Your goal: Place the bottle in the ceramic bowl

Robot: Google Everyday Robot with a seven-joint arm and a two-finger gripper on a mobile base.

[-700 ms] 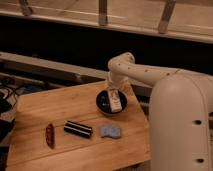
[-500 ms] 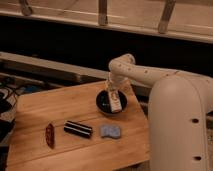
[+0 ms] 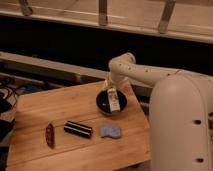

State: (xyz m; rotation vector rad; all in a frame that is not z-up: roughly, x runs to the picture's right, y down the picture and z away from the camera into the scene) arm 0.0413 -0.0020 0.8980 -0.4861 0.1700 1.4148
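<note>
A dark ceramic bowl (image 3: 103, 103) sits on the wooden table (image 3: 55, 112) at its right side. A pale bottle (image 3: 114, 99) stands tilted inside the bowl, its base in the bowl. My gripper (image 3: 110, 88) is right above the bowl, at the top end of the bottle, at the end of the white arm (image 3: 145, 75) that reaches in from the right.
A black can-like cylinder (image 3: 78, 129) lies in the table's middle front. A blue-grey sponge (image 3: 110, 131) lies to its right, just in front of the bowl. A red-brown packet (image 3: 49, 135) lies at the front left. My white base (image 3: 180, 125) stands at the table's right edge.
</note>
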